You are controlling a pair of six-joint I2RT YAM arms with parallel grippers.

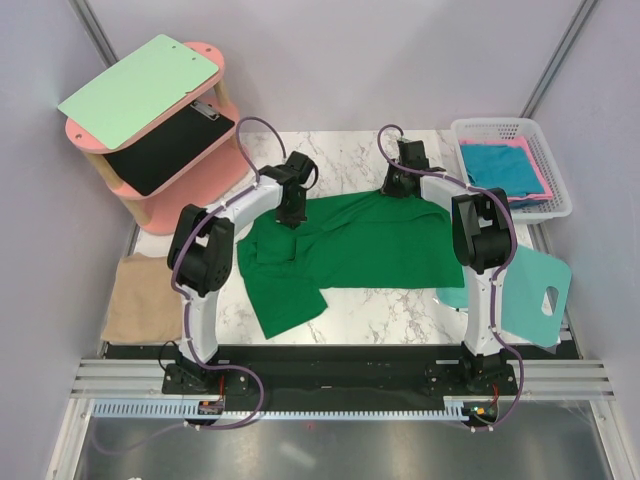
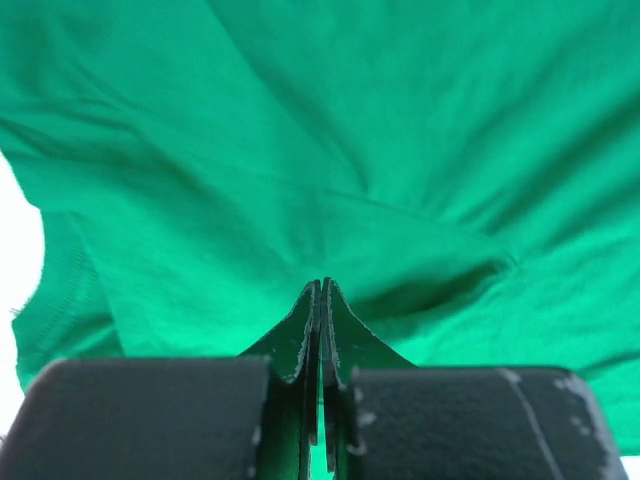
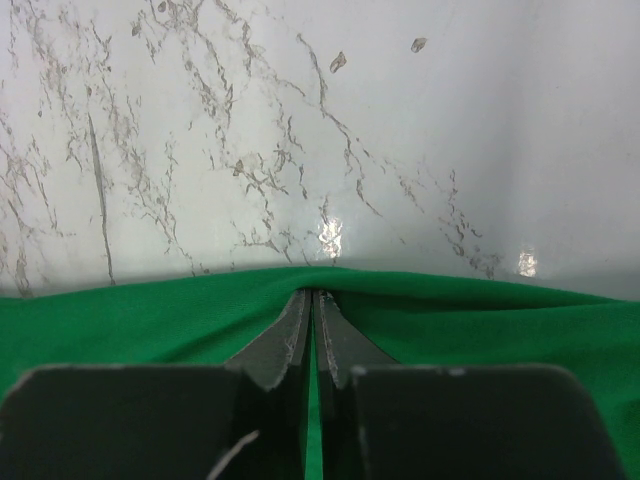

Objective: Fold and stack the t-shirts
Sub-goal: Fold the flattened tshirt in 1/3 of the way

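Marble tabletop (image 1: 400,305) carries the dark green t-shirt (image 1: 350,250), spread across its middle. The left gripper (image 1: 292,215) is shut but empty, just above the cloth near its far left. The right gripper (image 1: 395,185) pinches the far hem, likely so both can lift that edge evenly for a fold.

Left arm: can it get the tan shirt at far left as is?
Probably yes. The left end effector is shut on nothing, so it would only have to open and move over. Nothing covers the tan shirt itself.
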